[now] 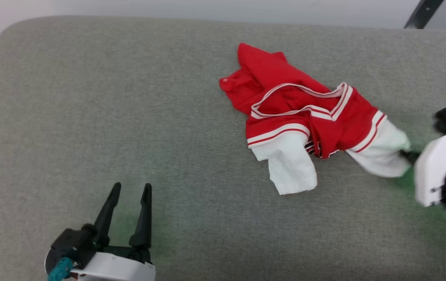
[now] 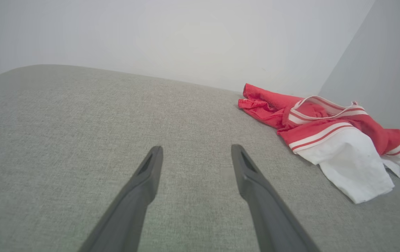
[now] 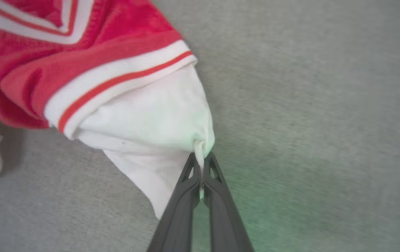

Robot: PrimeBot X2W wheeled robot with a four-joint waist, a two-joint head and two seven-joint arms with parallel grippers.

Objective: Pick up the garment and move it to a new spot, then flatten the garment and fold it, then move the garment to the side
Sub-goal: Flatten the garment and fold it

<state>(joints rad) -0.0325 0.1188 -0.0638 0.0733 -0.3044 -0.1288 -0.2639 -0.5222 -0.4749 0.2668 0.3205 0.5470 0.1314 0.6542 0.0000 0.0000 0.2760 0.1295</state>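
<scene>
The right gripper [image 3: 202, 156] is pinching the tip of a white sleeve [image 3: 151, 129] between tightly pressed fingers. The garment [image 1: 316, 121] is lying crumpled on the grey bench [image 1: 90, 117], ahead of those fingers. The left gripper [image 1: 131, 188] is holding its fingers spread, with the garment lying ahead and to their right.

Place: most likely a bare test room or lab, though not certain.
Work surface: a broad desk covered in grey woven fabric [image 1: 90, 117], rounded at its far left corner.
Backdrop: plain pale white walls [image 2: 151, 35] meeting in a corner behind the desk.
Fixture: a dark slanted bar [image 1: 422, 13] beyond the far edge.
</scene>
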